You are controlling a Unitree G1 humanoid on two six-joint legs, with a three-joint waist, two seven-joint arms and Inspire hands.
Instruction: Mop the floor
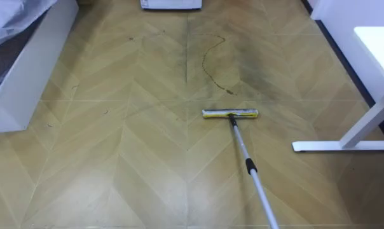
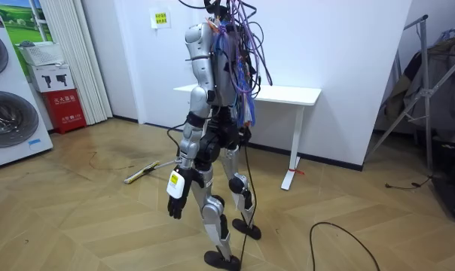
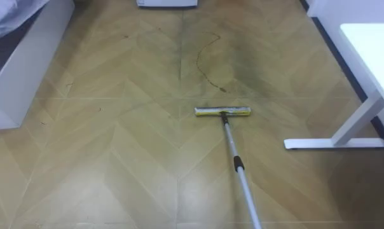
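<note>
- The mop, a flat yellow-and-white head on a long silver metal pole (image 1: 230, 114), lies with its head flat on the tan herringbone wooden floor (image 1: 116, 184), roughly in the middle of the eye views.
- Its pole slants from the head toward the lower right, past a dark collar partway along, and leaves at the bottom edge.
- Just beyond the head, the floor carries a dark greyish smudge (image 1: 240, 67), with a thin curved dark line (image 1: 206, 63) along its left side. The head is near both marks but touches neither.
- A white rectangular table (image 1: 377, 48) stands to the robot's right; its flat white foot rests on the floor, well apart from the mop head.
- A low white furniture block (image 1: 33, 76) with crumpled clear plastic on top stands to the robot's left.
- In the room view the robot stands upright on the floor in front of the table (image 2: 288, 94), turned toward the room view's left, where the mop (image 2: 141, 175) lies low on the floor ahead of it.
- The left hand (image 2: 175, 202) hangs at the robot's side with fingers relaxed and loosely spread, and holds nothing.
- The pole's upper end passes behind the robot's body, so what grips it cannot be told.
- Two white front-loading washing machines (image 2: 9, 113) and a red box (image 2: 65, 109) stand at the room view's left.
</note>
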